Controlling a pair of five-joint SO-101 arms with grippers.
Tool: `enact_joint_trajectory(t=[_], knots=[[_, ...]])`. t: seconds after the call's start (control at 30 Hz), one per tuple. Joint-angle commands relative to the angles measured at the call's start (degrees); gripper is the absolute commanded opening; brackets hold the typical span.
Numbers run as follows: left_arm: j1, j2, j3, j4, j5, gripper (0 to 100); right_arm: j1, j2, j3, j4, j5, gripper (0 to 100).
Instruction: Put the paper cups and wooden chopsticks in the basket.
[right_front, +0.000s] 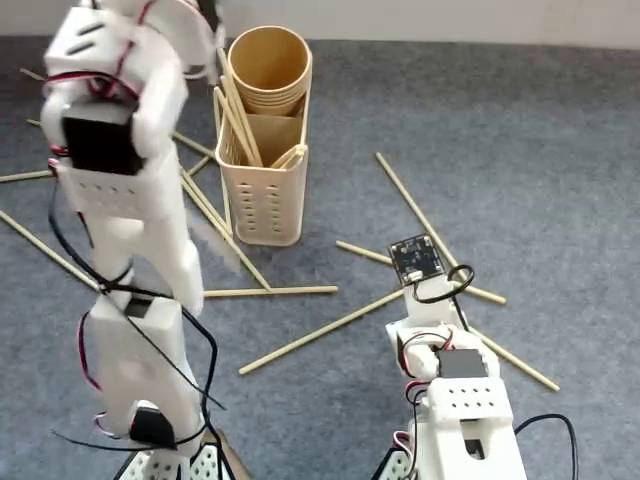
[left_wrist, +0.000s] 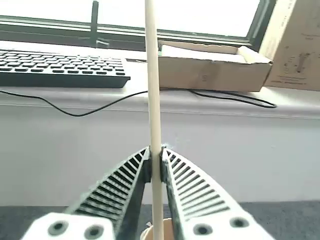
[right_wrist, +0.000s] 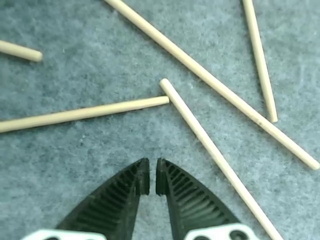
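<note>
Surface: grey mat (right_front: 560, 150). Beyond it, a ledge (left_wrist: 50, 100) carries a keyboard (left_wrist: 60, 67) and a cardboard box (left_wrist: 210, 65). The left gripper (left_wrist: 156, 161) is raised, its jaws clamped on one chopstick (left_wrist: 152, 90) held upright. The right gripper (right_wrist: 149, 176) has its jaws together, gripping nothing, just above the mat among loose chopsticks (right_wrist: 210, 149). The basket (right_front: 262, 205) stands far centre and contains stacked paper cups (right_front: 268, 65) and several chopsticks. More lie scattered to its left, right and near side.

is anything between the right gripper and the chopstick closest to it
Nothing visible stands in the way. In the right wrist view, bare carpet lies between the shut right gripper and the nearest chopstick, which lies flat just ahead of the tips and to one side.
</note>
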Motion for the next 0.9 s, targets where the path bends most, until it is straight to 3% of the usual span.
enact_joint_trajectory(t=[0.0, 0.2, 0.37, 0.47, 0.73, 0.87], knots=[[5.41, -2.68, -3.03, -1.05, -1.05, 0, -0.40, -0.84, -0.31, -0.75, 0.70, 5.3], [6.73, 1.45, -3.47, -0.88, -0.70, 0, -0.40, -0.84, -0.31, -0.75, 0.70, 5.3], [7.69, 2.86, -3.38, -0.44, 11.25, 0, -0.40, -0.84, -0.31, -0.75, 0.79, 5.3], [8.48, 2.77, -3.47, 2.20, 12.04, 0, -0.40, -0.84, -0.31, -0.75, 0.79, 5.3], [7.52, -1.01, -3.56, 8.62, -6.51, 0, -0.40, -0.84, -0.31, -0.75, 0.79, 5.3], [5.23, -1.01, -3.56, 10.73, -6.95, 0, -0.40, -0.84, -0.31, -0.75, 0.79, 5.3]])
